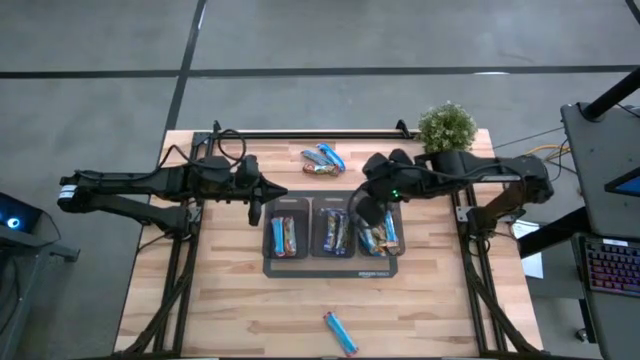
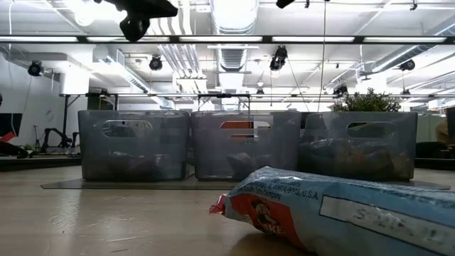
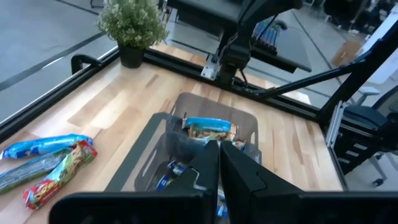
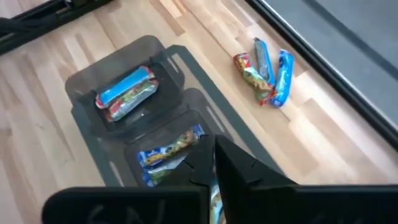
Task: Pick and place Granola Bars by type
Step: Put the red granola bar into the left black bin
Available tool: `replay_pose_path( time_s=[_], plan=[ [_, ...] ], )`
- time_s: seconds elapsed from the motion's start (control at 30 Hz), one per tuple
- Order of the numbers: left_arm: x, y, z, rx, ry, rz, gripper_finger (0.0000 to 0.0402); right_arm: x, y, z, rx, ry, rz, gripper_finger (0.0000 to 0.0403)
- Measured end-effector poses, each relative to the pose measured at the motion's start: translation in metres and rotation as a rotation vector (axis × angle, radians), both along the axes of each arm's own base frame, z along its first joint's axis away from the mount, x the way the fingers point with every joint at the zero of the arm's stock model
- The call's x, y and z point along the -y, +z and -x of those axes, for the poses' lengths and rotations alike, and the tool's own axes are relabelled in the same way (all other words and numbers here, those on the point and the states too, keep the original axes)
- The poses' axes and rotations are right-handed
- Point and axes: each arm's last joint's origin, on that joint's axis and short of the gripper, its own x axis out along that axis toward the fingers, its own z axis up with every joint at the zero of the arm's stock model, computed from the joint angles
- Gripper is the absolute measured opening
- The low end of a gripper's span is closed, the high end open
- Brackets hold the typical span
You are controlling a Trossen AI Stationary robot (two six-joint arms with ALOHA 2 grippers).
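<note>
Granola Bars [image 1: 380,236]: in bins under right hand [image 1: 362,210] | both hands clenched, empty

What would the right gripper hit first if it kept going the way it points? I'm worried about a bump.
Likely the bars in the middle bin: the shut right gripper points down over them, with the bin's wall just beyond. Depth is unclear.

Grey floor [image 1: 350,40], ceiling ducts [image 2: 231,21], potted plant [image 1: 446,126].
</note>
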Motion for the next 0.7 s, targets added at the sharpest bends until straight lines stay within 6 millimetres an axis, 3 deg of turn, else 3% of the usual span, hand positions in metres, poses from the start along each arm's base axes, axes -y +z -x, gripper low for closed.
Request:
replay_pose_path(
  time_s=[0.37, 0.7],
  plan=[
    [0.0, 0.004, -0.001, 0.041, -0.002, 0.005, 0.0, 0.0, -0.01, 0.007, 0.033, 0.162, 0.0, 0.0008],
    [0.0, 0.004, 0.0, 0.04, 0.004, -0.021, 0.0, 0.01, -0.038, 0.046, 0.259, 0.225, -0.028, 0.0008]
  ],
)
